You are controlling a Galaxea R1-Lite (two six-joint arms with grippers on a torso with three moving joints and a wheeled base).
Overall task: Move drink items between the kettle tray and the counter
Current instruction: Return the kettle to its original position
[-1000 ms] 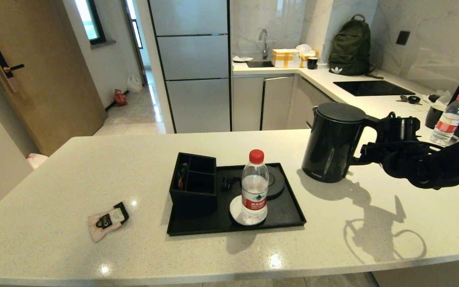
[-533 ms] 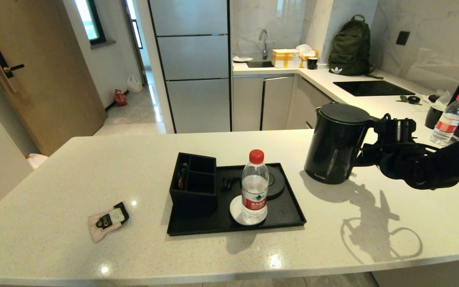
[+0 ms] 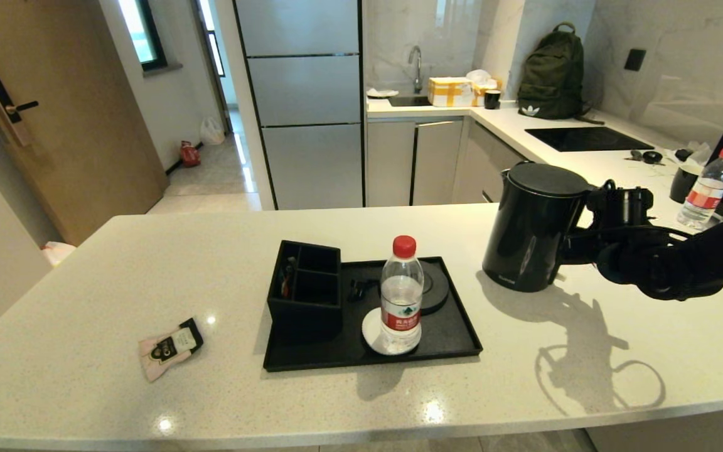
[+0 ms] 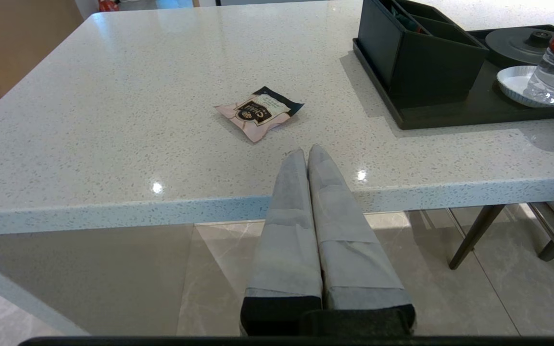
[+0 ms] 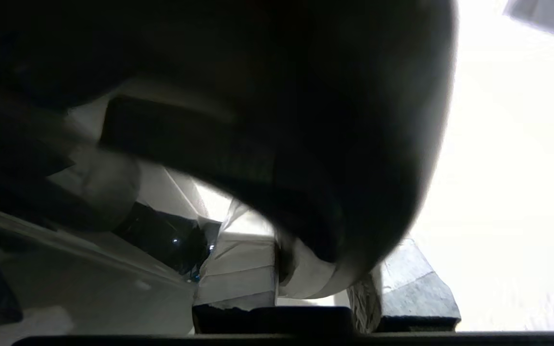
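Note:
The tall black kettle (image 3: 534,232) stands slightly tilted on the off-white counter (image 3: 211,251), right of the black tray (image 3: 462,342). I cannot tell whether its bottom rests fully on the stone. My right gripper (image 3: 580,243) is shut on its loop handle; in the right wrist view the dark kettle (image 5: 282,96) fills the frame and the handle passes between the fingers of the gripper (image 5: 315,274). The tray's round kettle base (image 3: 435,285) is bare. The pink sachet (image 3: 170,347) lies on the counter left of the tray. My left gripper (image 4: 304,151), shut and empty, hangs at the counter's front edge, pointing at the sachet (image 4: 260,113).
On the tray stand a black compartmented box (image 3: 305,289) and a red-capped water bottle (image 3: 401,295) on a white saucer (image 3: 369,331). A second bottle (image 3: 706,188) and a dark cup stand at the far right, behind my right arm.
My right gripper has shifted the kettle a little to the right, away from the tray, and tilted it slightly. The sachet, bottle and tray have not moved.

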